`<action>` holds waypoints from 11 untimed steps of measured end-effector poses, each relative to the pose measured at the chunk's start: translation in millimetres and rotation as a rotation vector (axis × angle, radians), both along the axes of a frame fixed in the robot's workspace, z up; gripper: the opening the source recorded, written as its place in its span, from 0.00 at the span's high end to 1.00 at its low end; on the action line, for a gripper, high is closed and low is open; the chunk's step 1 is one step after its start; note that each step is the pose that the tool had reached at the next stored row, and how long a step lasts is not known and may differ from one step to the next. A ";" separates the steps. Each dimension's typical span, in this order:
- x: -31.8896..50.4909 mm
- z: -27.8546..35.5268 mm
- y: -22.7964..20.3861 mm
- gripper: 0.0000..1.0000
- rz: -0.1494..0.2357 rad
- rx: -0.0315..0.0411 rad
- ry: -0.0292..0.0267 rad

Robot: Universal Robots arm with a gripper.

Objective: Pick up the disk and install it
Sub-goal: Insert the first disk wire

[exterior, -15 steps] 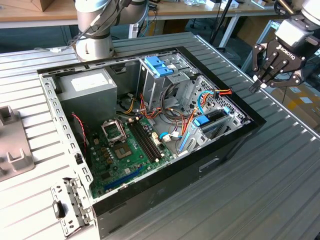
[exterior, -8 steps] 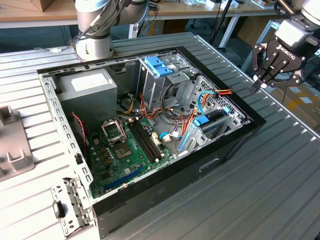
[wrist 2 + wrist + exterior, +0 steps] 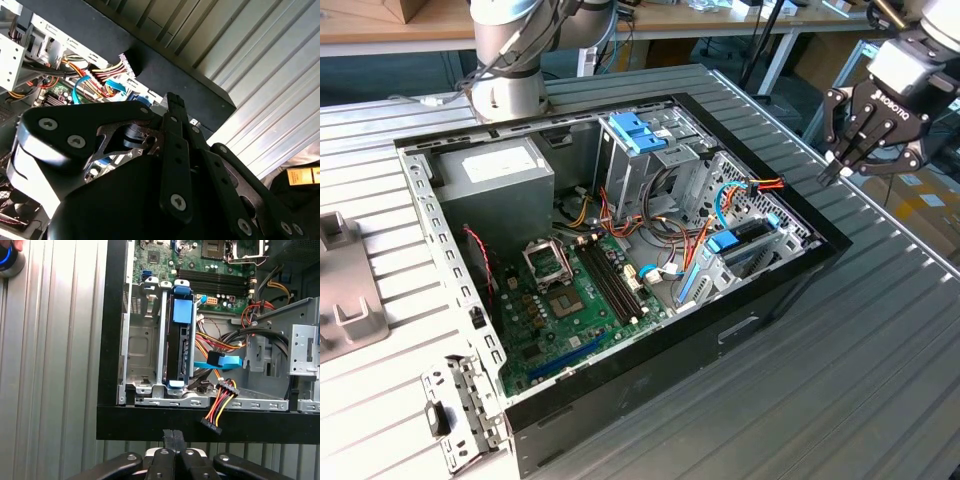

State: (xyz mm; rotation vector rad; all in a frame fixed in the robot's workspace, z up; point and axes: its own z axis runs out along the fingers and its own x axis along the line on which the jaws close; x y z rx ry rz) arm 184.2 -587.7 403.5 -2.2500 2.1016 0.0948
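Observation:
The disk (image 3: 178, 351) stands on edge inside a metal bay of the open computer case (image 3: 150, 422), with blue plastic pieces at both ends. In the exterior view the disk (image 3: 742, 238) sits in the bay near the case's right wall. My gripper (image 3: 837, 172) hangs outside the case, above the ribbed table on the exterior view's right, apart from the disk. Its black fingers (image 3: 169, 447) are pressed together with nothing between them. The second wrist view looks along the gripper (image 3: 173, 102) toward the case's corner.
A grey power supply box (image 3: 495, 175), a green motherboard (image 3: 580, 300) and a cage with light-blue handles (image 3: 635, 130) are inside the case. A loose red-yellow-black power connector (image 3: 219, 412) and a blue cable (image 3: 220, 361) lie beside the disk's bay. The arm's base (image 3: 510, 90) stands behind.

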 end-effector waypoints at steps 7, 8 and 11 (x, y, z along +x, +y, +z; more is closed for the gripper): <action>-7.9 -2.0 0.2 0.89 0.001 0.0002 0.0000; -8.8 -3.1 0.3 0.89 0.002 0.0002 0.0000; -9.2 -6.1 0.3 0.89 0.002 -0.0002 0.0000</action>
